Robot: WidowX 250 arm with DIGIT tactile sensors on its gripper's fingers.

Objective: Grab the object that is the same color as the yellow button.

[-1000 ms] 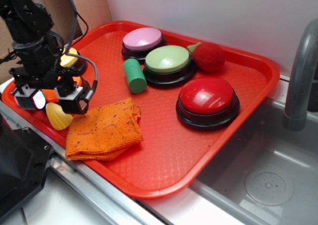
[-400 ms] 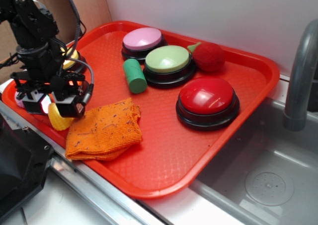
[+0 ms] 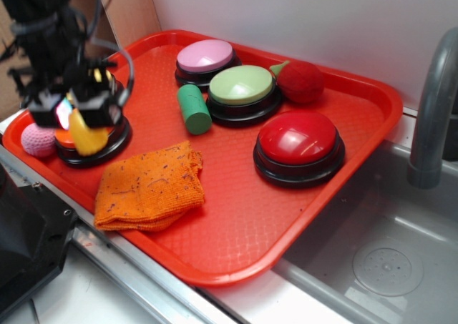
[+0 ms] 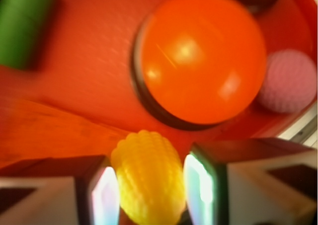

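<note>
The object, a small yellow toy corn cob, hangs above the tray, tip down, clamped between the gripper's two pads. My gripper is shut on it, in front of the orange-topped button. The yellow button sits just behind the gripper. The arm hides most of it, and only a sliver of yellow shows.
A red tray holds everything. A pink knitted ball lies left of the orange button, and an orange cloth to its right. A green cylinder, pink, light green and red buttons and a red toy stand further back. A sink and faucet are at right.
The gripper closed on the corn cob beside the cloth and lifted it off the tray, still in front of the orange button.
</note>
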